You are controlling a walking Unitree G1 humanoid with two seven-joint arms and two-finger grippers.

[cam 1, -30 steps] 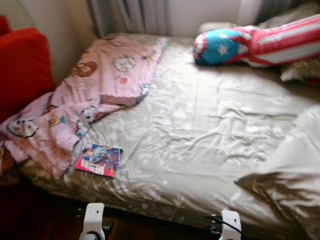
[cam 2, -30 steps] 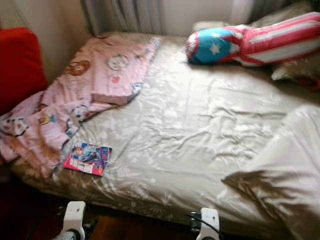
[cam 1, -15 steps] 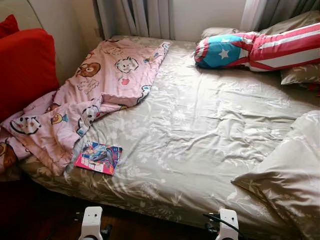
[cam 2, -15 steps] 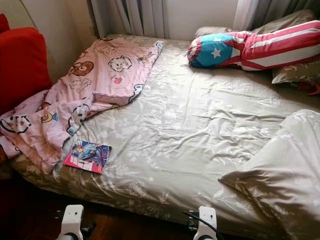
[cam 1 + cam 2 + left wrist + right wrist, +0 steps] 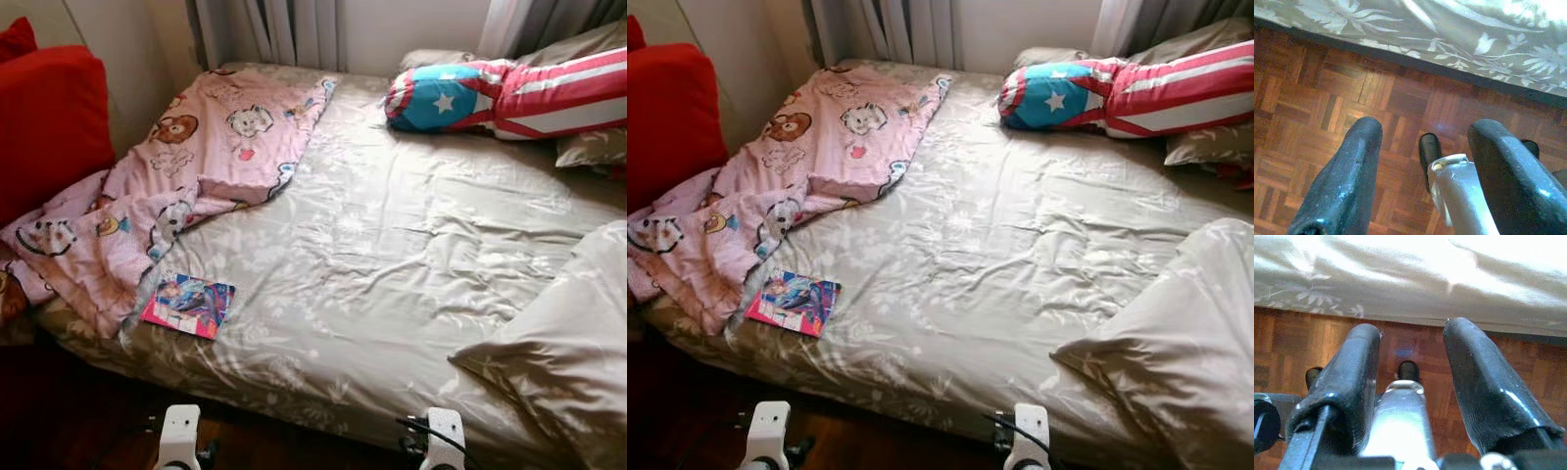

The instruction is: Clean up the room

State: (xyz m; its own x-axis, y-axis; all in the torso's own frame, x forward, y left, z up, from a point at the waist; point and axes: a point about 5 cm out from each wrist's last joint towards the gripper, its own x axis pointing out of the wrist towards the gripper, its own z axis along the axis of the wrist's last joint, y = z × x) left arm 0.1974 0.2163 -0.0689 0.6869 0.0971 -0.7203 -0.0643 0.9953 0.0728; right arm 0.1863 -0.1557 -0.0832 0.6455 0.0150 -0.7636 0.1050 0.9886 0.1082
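Down by the long side of the bed, the left gripper (image 5: 1420,171) hangs over the wooden floor (image 5: 1312,88) with its two black fingers spread apart and nothing between them; the right gripper (image 5: 1410,382) hangs the same way, open and empty, just short of the sheet's hanging edge. Both arms are moving.

Nearest the left arm, a colourful book (image 5: 188,305) lies flat on the grey flowered sheet (image 5: 392,274), close to the near edge and just touching the trailing end of the pink cartoon blanket (image 5: 167,196). That book looks like the first thing to clear. To do it well, I would bring the left gripper up over the mattress edge, come in low from the open side away from the blanket, and pinch the book by one edge, since it lies flat and thin on soft bedding that will give under pressure. Catching a fold of sheet or blanket with it is the likely slip.

Further off lie a red, white and blue star cushion (image 5: 509,93) by the curtains (image 5: 274,29), a red cushion (image 5: 49,127) at the left, and a pale pillow (image 5: 568,352) whose far side is cut off. What the book's cover shows is too small to read.
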